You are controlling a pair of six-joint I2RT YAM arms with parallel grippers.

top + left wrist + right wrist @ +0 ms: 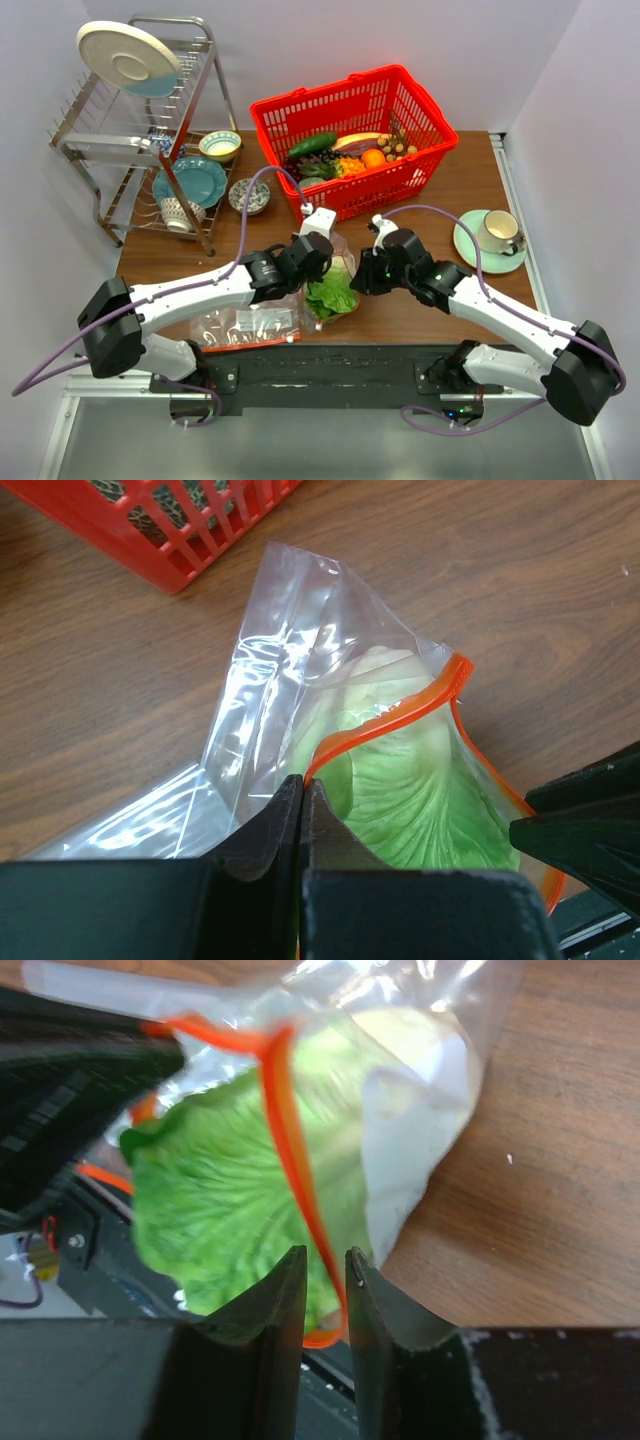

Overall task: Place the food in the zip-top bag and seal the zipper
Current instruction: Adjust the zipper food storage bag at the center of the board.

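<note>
My left gripper (303,802) is closed on the zipper (400,712). My right gripper (326,1282) stands narrowly apart beside the strip, pinching nothing, I think. The cabbage (331,296) lies in the bag (290,630) at the middle of the table's (470,170) near edge. Its long axis runs far to near, and the leaves point near and poke out of the mouth. I judge they must go in before sealing.

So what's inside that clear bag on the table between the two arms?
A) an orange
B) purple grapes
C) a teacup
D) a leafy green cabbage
D: a pale-green, leafy napa cabbage shows through the clear zip-top bag, right at its red-orange zipper, in both wrist views.
</note>
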